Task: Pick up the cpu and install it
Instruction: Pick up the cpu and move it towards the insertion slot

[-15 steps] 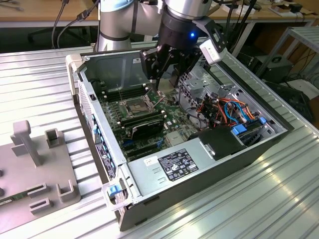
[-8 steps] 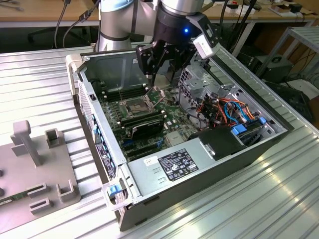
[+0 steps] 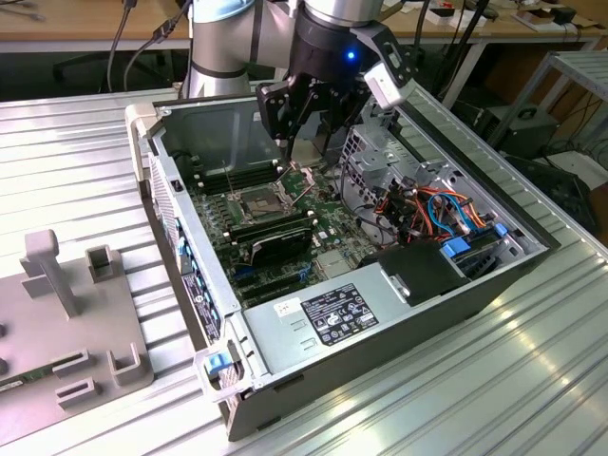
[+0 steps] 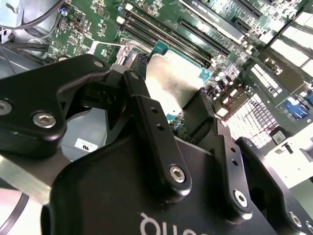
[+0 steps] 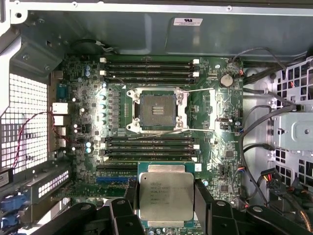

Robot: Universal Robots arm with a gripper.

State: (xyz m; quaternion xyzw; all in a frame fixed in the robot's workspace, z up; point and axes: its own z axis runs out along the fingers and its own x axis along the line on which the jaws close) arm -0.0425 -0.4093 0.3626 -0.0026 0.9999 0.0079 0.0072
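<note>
1. The gripper (image 5: 166, 208) is closed on the cpu (image 5: 165, 196) with its fingers about half open. One of its black fingers (image 5: 201, 198) presses against each of two opposite edges of the chip.
2. The cpu is held flat with its dull silver top facing the camera in the first wrist view. In the second wrist view the cpu (image 4: 173, 81) sits between the fingers (image 4: 146, 117), above the green board and clear of it.
3. In the exterior view the gripper (image 3: 306, 142) hangs inside the open computer case (image 3: 180, 237). It is over the motherboard (image 3: 328, 233), on the near side of the socket (image 3: 258, 201).
4. The socket (image 5: 156, 110) lies open with its pin field bare and its metal frame and wire levers swung aside. The cpu is apart from it, over the nearer bank of memory slots (image 5: 151, 144).
5. A second bank of memory slots (image 5: 149, 68) runs along the far side of the socket.
6. Towards the exterior view's right, orange and blue cables (image 3: 437, 204) crowd the case. A grey power supply (image 3: 332, 318) fills its near end.
7. The case lies on a ribbed metal table (image 3: 532, 380).
8. A grey fixture (image 3: 66, 323) with upright blocks stands on the table at the exterior view's left, well apart from the case.
</note>
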